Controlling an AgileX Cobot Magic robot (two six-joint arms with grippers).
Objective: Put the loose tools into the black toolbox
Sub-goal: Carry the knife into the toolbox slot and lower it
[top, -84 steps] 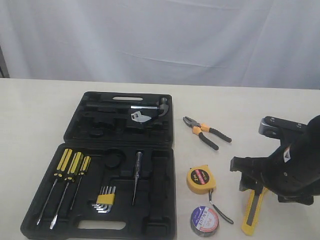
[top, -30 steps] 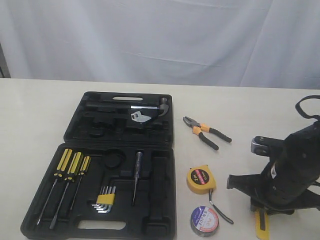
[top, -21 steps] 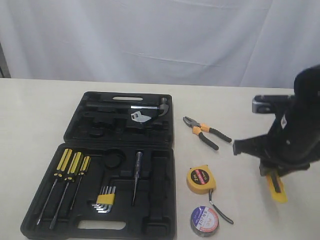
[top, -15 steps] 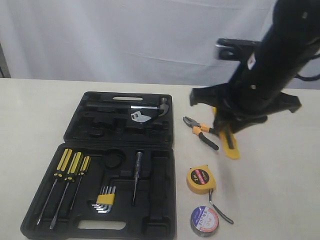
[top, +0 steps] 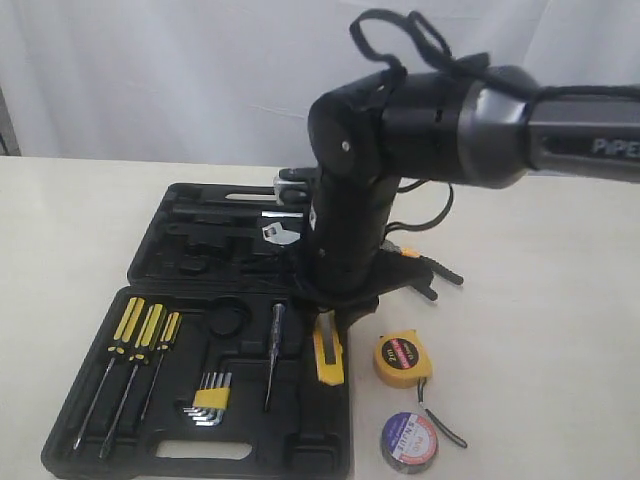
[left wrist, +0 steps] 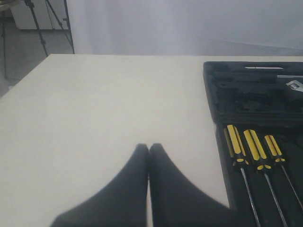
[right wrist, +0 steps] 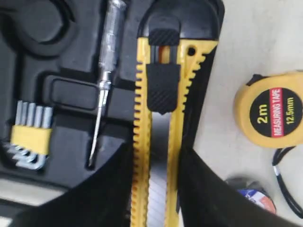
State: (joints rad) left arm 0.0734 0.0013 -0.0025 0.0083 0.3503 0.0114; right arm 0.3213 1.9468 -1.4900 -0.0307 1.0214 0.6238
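My right gripper [top: 328, 325] [right wrist: 156, 156] is shut on the yellow-black utility knife [top: 328, 356] [right wrist: 158, 109]. It holds the knife lengthwise over the long recess at the right side of the black toolbox's [top: 150, 250] [right wrist: 61, 94] near half. Whether the knife touches the recess is unclear. The yellow tape measure [top: 402, 358] [right wrist: 274, 111] and the dark tape roll [top: 409, 441] [right wrist: 255, 198] lie on the table right of the box. Behind my arm, only the handle ends of the pliers [top: 432, 272] show. My left gripper [left wrist: 148, 147] is shut and empty over bare table left of the toolbox [left wrist: 255, 94].
The near half holds three yellow-black screwdrivers [top: 140, 335] [left wrist: 251, 146], clipped hex keys [top: 210, 397] [right wrist: 29, 139] and a slim tester screwdriver [top: 274, 350] [right wrist: 106, 52]. A hammer [top: 300, 215] lies in the far half. A white curtain hangs behind the table.
My right arm lifted the utility knife off the table at the front right. It carried the knife up and left, across the pliers, to above the toolbox's near half.
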